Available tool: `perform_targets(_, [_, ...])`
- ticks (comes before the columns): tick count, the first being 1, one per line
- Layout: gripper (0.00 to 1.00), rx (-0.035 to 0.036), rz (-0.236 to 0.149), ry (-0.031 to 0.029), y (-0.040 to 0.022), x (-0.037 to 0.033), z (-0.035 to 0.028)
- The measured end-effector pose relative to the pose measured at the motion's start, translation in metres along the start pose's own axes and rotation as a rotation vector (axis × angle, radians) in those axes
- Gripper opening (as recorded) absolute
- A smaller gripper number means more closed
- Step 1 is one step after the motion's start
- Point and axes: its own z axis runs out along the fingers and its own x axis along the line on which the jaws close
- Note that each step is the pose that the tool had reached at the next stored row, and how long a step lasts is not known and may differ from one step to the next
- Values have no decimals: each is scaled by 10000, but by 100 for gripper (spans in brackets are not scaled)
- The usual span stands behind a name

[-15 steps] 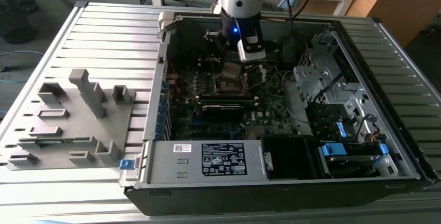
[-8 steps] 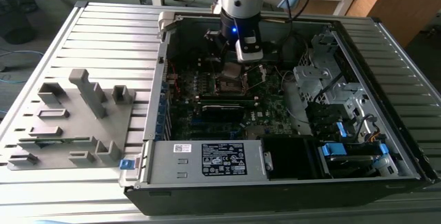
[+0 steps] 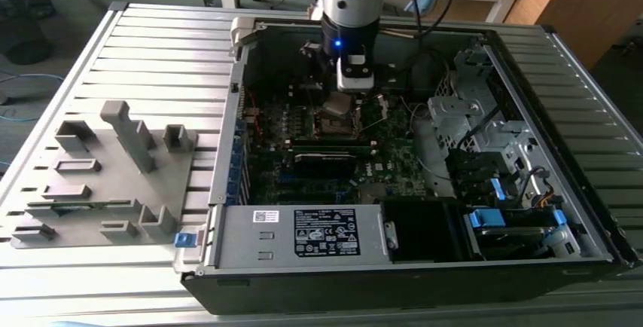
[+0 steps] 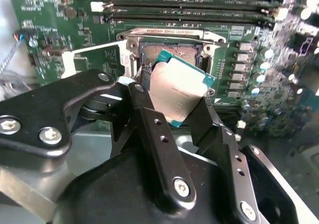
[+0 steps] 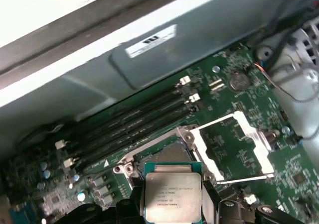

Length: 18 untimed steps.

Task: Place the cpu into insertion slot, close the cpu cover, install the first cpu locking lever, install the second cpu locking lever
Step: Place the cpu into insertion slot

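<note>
My gripper (image 4: 173, 95) is shut on the cpu (image 4: 177, 89), a silvery square chip on a green base, pinched by its edges between the two black fingers (image 4: 149, 119). The chip hangs tilted just above the insertion slot (image 4: 169, 51), whose dark centre shows past the chip's far edge. In the first wrist view the cpu (image 5: 172, 194) sits between the fingers, partly over the insertion slot (image 5: 167, 157). The cpu cover (image 5: 246, 147) lies flipped open beside the socket, its window showing green board. In the exterior view the gripper (image 3: 351, 86) hovers over the motherboard inside the open case.
Long black memory slots (image 4: 189, 5) run along one side of the socket. The case's metal wall (image 5: 149, 64) stands close behind them. A grey parts fixture (image 3: 101, 176) lies at the exterior view's left. A power supply (image 3: 301, 233) and a drive cage (image 3: 502, 214) fill the case's near side.
</note>
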Motion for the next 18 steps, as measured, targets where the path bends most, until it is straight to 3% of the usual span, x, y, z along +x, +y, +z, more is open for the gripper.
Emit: perform_targets(18, [54, 37, 3212, -261, -1, 0, 17])
